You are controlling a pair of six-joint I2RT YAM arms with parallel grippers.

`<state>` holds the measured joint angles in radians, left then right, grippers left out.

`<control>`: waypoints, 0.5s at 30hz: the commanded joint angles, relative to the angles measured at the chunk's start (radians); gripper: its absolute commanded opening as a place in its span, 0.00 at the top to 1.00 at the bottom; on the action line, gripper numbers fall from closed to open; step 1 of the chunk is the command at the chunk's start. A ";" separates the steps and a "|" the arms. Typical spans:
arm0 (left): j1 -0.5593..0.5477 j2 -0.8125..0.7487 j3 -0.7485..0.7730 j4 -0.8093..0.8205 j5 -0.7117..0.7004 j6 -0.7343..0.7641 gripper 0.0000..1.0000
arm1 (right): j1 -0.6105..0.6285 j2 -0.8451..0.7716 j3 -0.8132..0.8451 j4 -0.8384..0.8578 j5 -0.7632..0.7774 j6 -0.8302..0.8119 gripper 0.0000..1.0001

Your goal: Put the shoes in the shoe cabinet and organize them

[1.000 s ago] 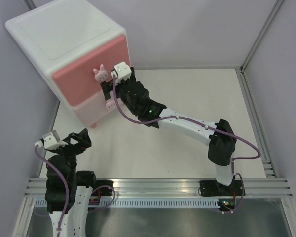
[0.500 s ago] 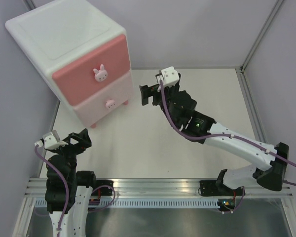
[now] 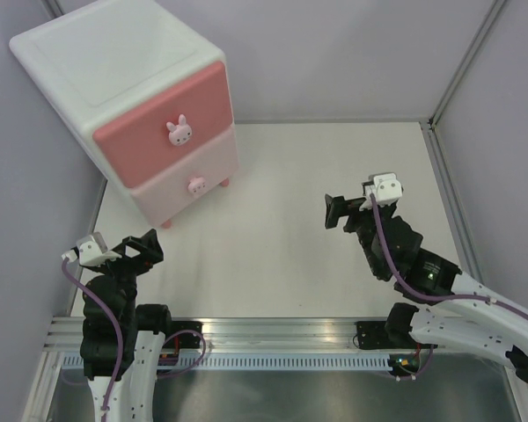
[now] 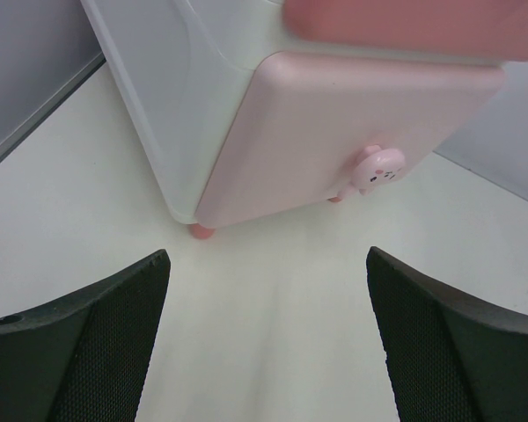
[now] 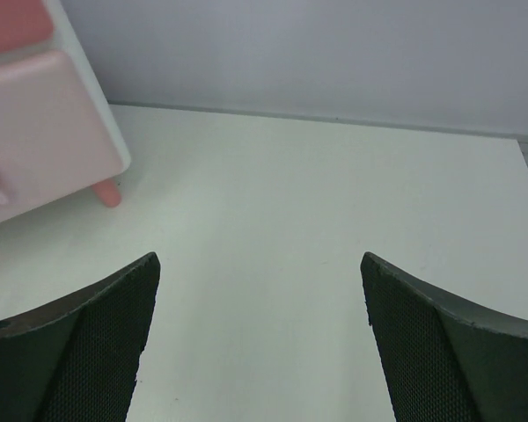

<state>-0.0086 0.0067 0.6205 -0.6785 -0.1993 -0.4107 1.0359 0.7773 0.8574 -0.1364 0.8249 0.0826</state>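
The shoe cabinet (image 3: 123,97) stands at the far left of the table, both drawers shut, with a bunny knob (image 3: 180,132) on the darker pink upper front and another (image 3: 194,185) on the pale lower front. It also shows in the left wrist view (image 4: 334,141) and at the left edge of the right wrist view (image 5: 44,149). No shoes are in view. My left gripper (image 3: 136,249) is open and empty near the front left. My right gripper (image 3: 339,211) is open and empty over the right middle of the table, well away from the cabinet.
A metal rail (image 3: 282,334) runs along the near edge. Grey walls close the back and both sides, with a metal frame post (image 3: 462,79) at the back right corner.
My right arm has pulled back from the cabinet's upper knob, toward the right and the near side. The left arm has not moved.
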 commanded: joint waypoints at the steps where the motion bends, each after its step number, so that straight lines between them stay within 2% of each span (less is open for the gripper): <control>1: -0.004 -0.091 0.013 0.026 0.004 0.036 0.05 | -0.004 -0.085 -0.060 -0.097 0.094 0.078 0.02; 8: -0.005 -0.091 0.013 0.023 0.000 0.033 0.05 | -0.004 -0.217 -0.156 -0.126 0.155 0.102 0.02; 15: -0.010 -0.091 0.013 0.023 0.003 0.032 0.05 | -0.004 -0.260 -0.231 -0.089 0.212 0.086 0.02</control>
<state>-0.0101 0.0067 0.6205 -0.6785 -0.1997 -0.4107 1.0359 0.5327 0.6487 -0.2481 0.9920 0.1650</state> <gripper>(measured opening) 0.944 0.979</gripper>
